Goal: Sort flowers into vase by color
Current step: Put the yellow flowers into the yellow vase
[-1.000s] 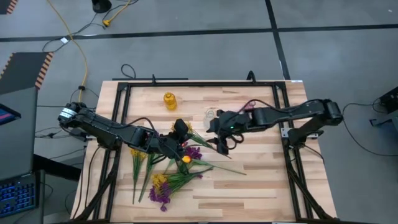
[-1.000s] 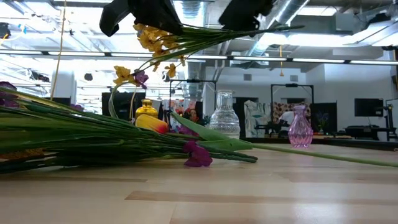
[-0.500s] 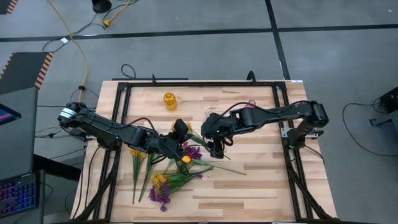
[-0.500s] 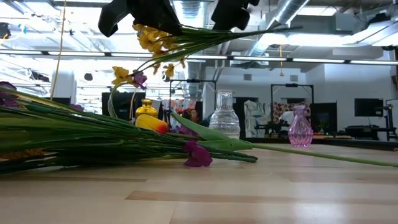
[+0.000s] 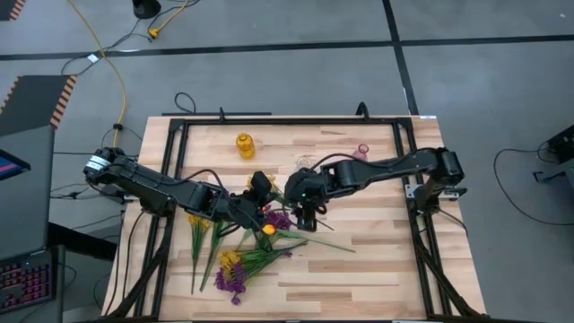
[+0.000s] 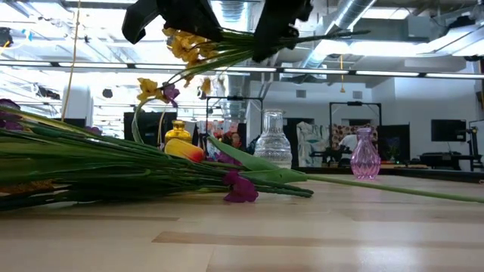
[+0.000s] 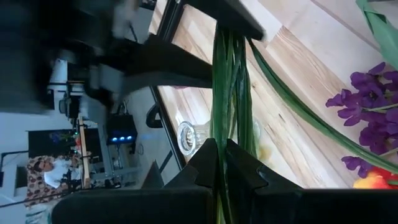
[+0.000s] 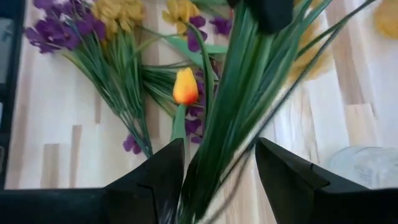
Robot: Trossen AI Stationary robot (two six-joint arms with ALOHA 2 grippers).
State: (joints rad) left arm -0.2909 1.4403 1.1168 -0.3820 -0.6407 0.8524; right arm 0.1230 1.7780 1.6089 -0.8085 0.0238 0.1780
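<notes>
- We see bare table [image 5: 377, 260] beyond the right gripper [image 8: 217, 165] — its fingers spread, straddling the green stems of the yellow flower bunch [image 6: 189, 47].
- The left gripper [image 5: 258, 190] is clenched on that raised bunch; its fingertips are hidden by leaves.
- Below both lie the other flowers [image 5: 242, 256]; behind stand a yellow vase [image 5: 245, 144], clear vase [image 6: 273, 143] and pink vase [image 6: 364, 155].

Flowers [image 5: 242, 260] front-left on table [image 5: 377, 260]; three vases [image 5: 245, 144] behind.

Three vases are standing on the table [image 5: 377, 260]: one yellow vase [image 5: 244, 144], one clear vase [image 6: 273, 142], one pink vase [image 6: 365, 154]. One orange tulip bud [image 8: 185, 86] is showing. Two arms are working.
</notes>
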